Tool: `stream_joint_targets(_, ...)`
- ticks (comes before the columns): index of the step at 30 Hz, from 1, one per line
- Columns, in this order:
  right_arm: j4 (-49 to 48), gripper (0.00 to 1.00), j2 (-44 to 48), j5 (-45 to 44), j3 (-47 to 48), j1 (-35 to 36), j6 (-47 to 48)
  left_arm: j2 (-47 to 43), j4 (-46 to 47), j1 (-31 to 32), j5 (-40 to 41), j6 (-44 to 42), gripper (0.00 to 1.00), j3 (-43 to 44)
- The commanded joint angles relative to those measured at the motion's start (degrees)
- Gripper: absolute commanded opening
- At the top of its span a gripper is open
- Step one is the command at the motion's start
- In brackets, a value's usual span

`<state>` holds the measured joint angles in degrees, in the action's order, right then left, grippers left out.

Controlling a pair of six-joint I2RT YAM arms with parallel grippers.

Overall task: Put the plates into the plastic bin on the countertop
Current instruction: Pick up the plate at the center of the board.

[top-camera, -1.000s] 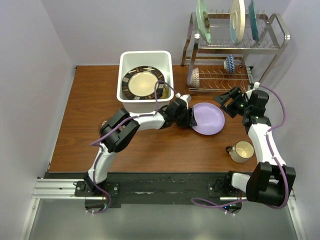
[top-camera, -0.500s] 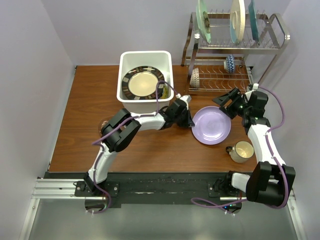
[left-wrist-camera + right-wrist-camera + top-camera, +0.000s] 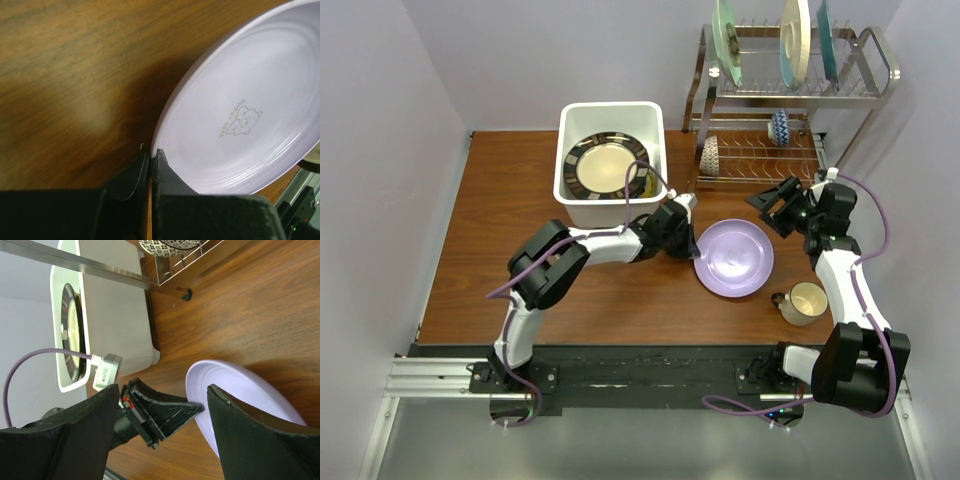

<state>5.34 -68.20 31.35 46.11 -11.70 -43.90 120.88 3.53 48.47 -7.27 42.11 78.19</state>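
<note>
Left gripper (image 3: 692, 243) clenched on the left rim of the lilac plate (image 3: 733, 258). The left wrist view shows both fingers pinching the edge, with the plate tilted up off the table (image 3: 520, 200) and a shadow beneath it. Over the last second the plate has slid toward the near side and risen from lying flat. I judge it picked up and ready to carry. The right gripper (image 3: 780, 205) has barely moved and hangs spread wide and empty just past the plate's far rim.

The white bin (image 3: 610, 106) stands to the far left and already holds a striped plate (image 3: 606, 166). Bare wood lies between the lilac plate and the bin, but the bin's near wall must be cleared from above. The mug (image 3: 805, 302) sits close to the plate's near-right edge. The dish rack (image 3: 790, 150) stands behind it.
</note>
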Motion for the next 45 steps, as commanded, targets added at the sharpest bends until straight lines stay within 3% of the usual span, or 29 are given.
stream_joint_targets(1, -2.7, 0.74, 0.79, 2.04, -0.84, -0.25, -1.01, -7.05, 0.16, -0.74, 1.73, 0.43, 0.0, -4.18)
stream_joint_targets(7, -3.85, 0.74, 0.97, 2.48, -1.9, -0.25, -1.63, -13.02, -0.01, -0.66, 2.52, 0.0, 0.0, -8.84)
stream_joint_targets(22, -5.17, 0.77, 1.32, 3.27, -3.66, -0.25, -2.51, -23.22, -11.26, -0.66, 5.33, -3.87, 0.0, -9.64)
stream_joint_targets(30, -7.97, 0.88, 1.5, 3.01, -4.62, -0.25, -3.65, -31.57, -12.84, -1.44, 5.51, -5.72, 0.0, -10.26)
stream_joint_targets(45, -8.68, 0.88, 0.44, 3.45, -4.97, -0.25, -3.74, -37.03, -20.84, -9.44, 6.74, -9.85, 0.0, -3.93)
